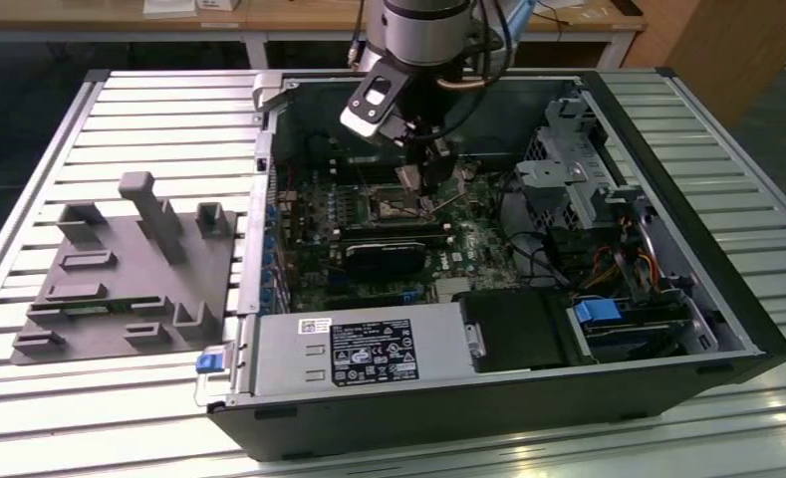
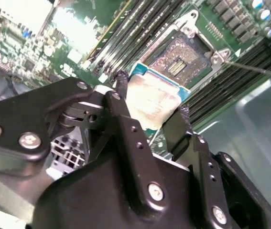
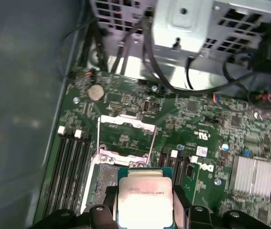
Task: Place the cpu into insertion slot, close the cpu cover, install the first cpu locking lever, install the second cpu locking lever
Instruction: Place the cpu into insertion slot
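arm: reaching down into the case (image 1: 499, 423) | tool (image 2: 152, 95): clenched on cpu (image 3: 145, 202) | cpu: flat, silvery top up, over insertion slot (image 2: 183, 62), edges parallel

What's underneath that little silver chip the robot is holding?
Below the cpu, gripped between the fingers, lies the open insertion slot. Part of its contact field shows beside the chip. The rest, right beneath the chip, is covered.

Bright glare washes white across the cpu (image 3: 145, 205).
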You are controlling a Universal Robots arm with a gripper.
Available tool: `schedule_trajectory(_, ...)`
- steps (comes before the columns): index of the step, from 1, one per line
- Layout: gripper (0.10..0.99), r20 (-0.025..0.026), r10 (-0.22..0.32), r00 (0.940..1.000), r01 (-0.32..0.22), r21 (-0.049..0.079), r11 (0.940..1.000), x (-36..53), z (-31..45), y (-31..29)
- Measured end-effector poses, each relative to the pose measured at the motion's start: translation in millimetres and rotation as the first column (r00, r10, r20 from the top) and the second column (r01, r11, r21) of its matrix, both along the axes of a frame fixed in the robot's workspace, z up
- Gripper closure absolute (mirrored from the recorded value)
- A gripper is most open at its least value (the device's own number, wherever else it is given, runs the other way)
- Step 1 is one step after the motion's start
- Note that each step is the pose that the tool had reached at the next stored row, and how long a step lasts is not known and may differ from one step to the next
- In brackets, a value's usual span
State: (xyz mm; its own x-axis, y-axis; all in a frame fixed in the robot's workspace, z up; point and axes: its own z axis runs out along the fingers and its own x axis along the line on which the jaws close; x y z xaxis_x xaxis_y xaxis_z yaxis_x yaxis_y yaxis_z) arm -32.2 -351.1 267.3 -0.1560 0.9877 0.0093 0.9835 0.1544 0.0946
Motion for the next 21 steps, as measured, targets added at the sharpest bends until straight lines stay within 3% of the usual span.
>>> schedule_trajectory(5, 0.545, 0.0000, -0.081, 0.9967, 0.081, 0.000, 0.9967, -1.0, -2.0, 0.1)
schedule_trajectory(11, 0.545, 0.0001, -0.098, 0.9951, 0.098, 0.000, 0.9951, -10.2, -6.1, 6.3)
schedule_trajectory(21, 0.545, 0.0006, -0.148, 0.9889, 0.148, -0.004, 0.9889, -12.2, -11.7, 10.6)
